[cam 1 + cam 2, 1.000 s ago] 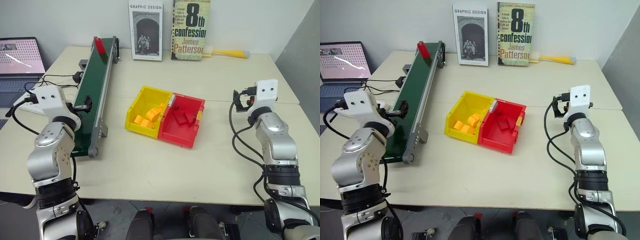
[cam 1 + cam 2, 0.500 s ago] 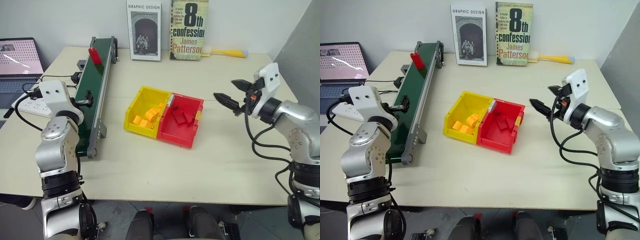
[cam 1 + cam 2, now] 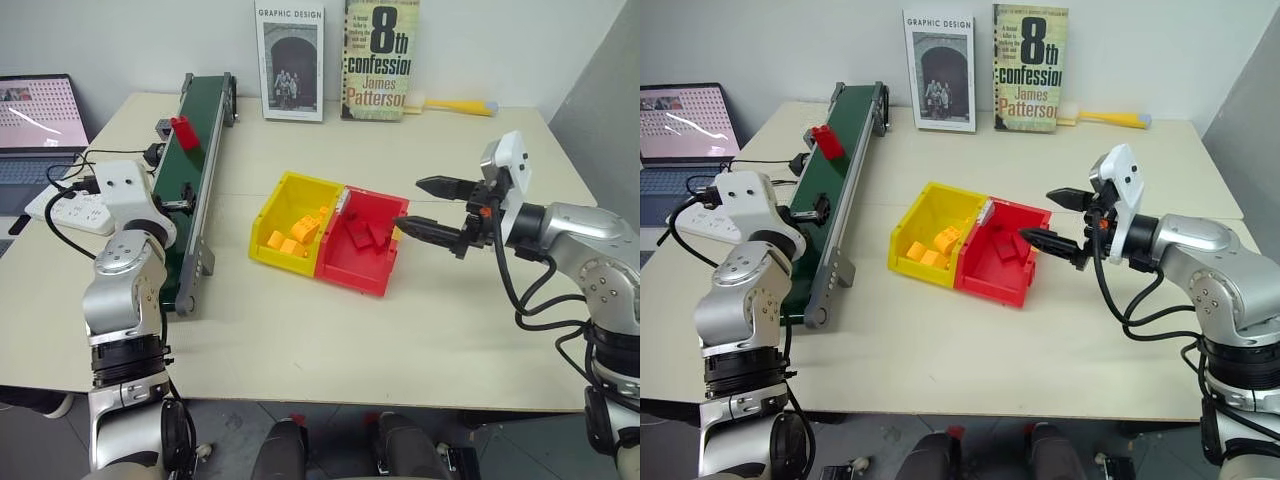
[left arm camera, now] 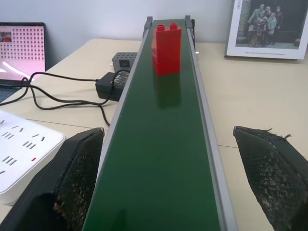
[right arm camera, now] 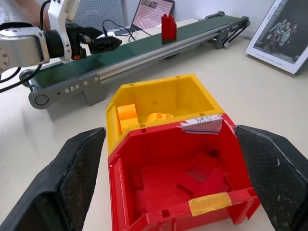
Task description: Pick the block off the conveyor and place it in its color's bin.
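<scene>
On the desk (image 3: 420, 300), largest to smallest:

Conveyor (image 3: 190, 185): long green belt in a grey frame, along the robot's left side, running from near the left arm away toward the back wall. Judged to bring the block toward the waiting arm.

Two books, propped upright against the back wall: a photo-covered one (image 3: 291, 60) and a paperback (image 3: 380, 58). Not part of the work.

Laptop (image 3: 35, 120): open, at the far left edge, with cables and a white power strip (image 3: 75, 208) beside the belt.

Bins: yellow bin (image 3: 292, 222) and red bin (image 3: 365, 243), joined side by side mid-desk, open tops up. Yellow holds orange-yellow bricks; red holds several red pieces. The red one is judged the target.

Right gripper (image 3: 428, 208): level, pointing toward the red bin, just beside its rim; jaws spread wide and empty. Apparently positioned to attend the bins.

Left gripper (image 3: 183, 197): at the near end of the belt, pointing level along it, jaws spread fully to either side of the belt, empty. Judged to be set to catch the block.

Block (image 4: 167, 49): red two-stud brick, standing upright on the belt's far half, well apart from the left gripper. Long axis vertical, studs up, broad face toward the gripper. Not yet grasped.
</scene>
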